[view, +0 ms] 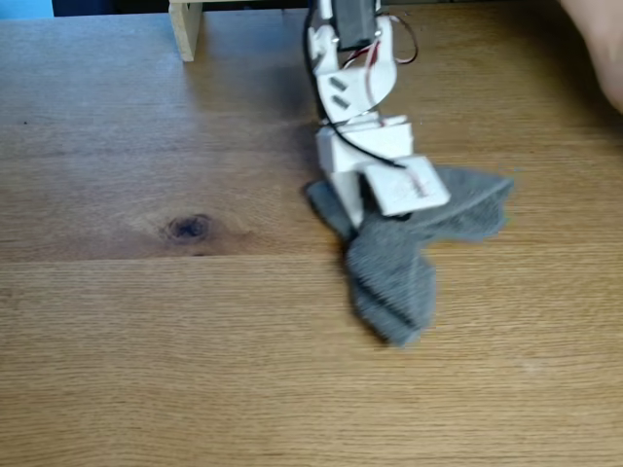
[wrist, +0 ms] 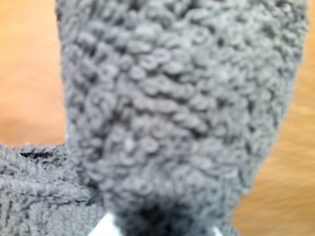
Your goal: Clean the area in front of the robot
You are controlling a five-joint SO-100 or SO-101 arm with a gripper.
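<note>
Open tabletop (view: 146,341) left of cloth (view: 394,282)

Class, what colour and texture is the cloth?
Grey, looped terry cloth; clearest in the wrist view.

A grey terry cloth (view: 399,263) lies crumpled right of centre in the fixed view, one lobe extending toward the right, another toward the near edge. The wrist view shows its looped pile (wrist: 177,113) filling most of the frame. A pale wooden post (view: 185,29) stands at the far edge, well apart from the cloth.

- White robot (view: 365,126) bent low over oak tabletop (view: 146,341).
- Gripper (view: 375,216) pressed into crumpled grey cloth (view: 399,263).
- Dark knot (view: 189,227) left of cloth.
- Pale wooden post (view: 185,29) at far edge.
</note>
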